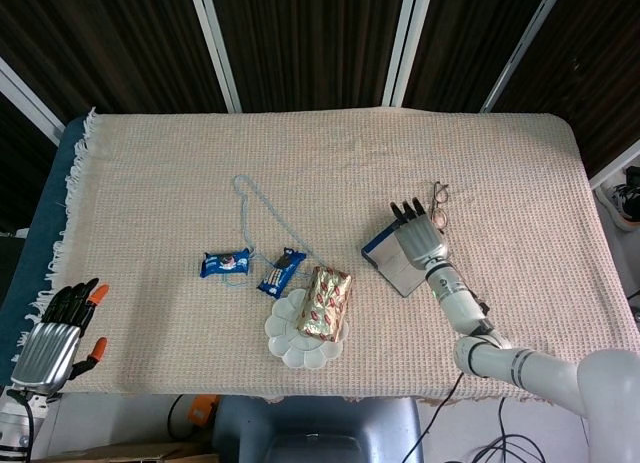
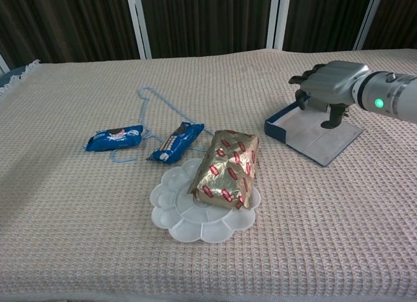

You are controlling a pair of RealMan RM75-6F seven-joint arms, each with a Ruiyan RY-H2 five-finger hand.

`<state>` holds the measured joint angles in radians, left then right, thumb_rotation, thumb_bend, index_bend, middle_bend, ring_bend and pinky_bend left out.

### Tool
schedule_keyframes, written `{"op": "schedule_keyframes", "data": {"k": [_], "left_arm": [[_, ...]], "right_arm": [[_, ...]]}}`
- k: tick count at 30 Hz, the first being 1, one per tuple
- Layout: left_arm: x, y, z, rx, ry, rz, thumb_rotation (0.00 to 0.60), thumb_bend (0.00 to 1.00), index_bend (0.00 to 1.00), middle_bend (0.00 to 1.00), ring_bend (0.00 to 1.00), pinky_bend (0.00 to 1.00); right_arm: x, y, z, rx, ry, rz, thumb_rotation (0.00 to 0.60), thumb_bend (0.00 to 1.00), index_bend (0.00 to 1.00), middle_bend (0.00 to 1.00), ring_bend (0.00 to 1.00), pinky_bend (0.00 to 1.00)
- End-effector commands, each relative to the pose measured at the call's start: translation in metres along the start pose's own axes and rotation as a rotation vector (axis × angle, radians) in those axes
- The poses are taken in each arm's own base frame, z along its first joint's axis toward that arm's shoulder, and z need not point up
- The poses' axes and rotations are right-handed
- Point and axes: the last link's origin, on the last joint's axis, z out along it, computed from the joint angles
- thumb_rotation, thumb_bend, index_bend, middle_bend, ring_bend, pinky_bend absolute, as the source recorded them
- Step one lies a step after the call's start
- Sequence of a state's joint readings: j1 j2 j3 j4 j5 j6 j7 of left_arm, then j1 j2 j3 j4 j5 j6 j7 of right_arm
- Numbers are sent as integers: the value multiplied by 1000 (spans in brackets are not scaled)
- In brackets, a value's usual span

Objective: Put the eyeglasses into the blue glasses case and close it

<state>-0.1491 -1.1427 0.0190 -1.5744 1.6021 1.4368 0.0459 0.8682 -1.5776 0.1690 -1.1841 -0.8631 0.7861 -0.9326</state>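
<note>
right robot hand [image 1: 418, 238] laid over blue glasses case [image 2: 313, 131], fingers curled at its raised edge, firm grip not discernible | case set askew on bench [image 1: 150, 173] | eyeglasses [image 1: 439, 204] seen just beside hand | left robot hand [image 1: 55, 328] held spread, empty, at bench edge

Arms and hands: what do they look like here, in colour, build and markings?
The left hand has a ribbed silver back, black fingers and orange tips. The right hand is a grey metallic shell with dark fingers; its forearm is pale silver-white, segmented, with a lit green indicator. No sleeves or loose cables show on them.
</note>
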Motion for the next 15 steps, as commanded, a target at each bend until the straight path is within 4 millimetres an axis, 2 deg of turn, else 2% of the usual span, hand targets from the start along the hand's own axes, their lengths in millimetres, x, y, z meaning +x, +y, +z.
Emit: {"op": "schedule_keyframes", "data": {"k": [1, 7, 12, 15], "left_arm": [[1, -1, -1, -2, 4, -5, 600, 390, 0, 0, 0, 76], [5, -3, -4, -1, 19, -17, 600, 391, 0, 0, 0, 76], [6, -4, -6, -2, 25, -21, 600, 392, 0, 0, 0, 76], [8, -5, -7, -3, 32, -27, 600, 391, 0, 0, 0, 76]], "right_arm": [[18, -22, 1, 18, 28, 0, 600, 440, 338, 0, 0, 0], [27, -39, -2, 33, 38, -8, 600, 440, 322, 0, 0, 0], [28, -42, -4, 39, 39, -10, 600, 441, 321, 0, 0, 0], [28, -37, -10, 34, 52, 0, 600, 441, 311, 0, 0, 0]]}}
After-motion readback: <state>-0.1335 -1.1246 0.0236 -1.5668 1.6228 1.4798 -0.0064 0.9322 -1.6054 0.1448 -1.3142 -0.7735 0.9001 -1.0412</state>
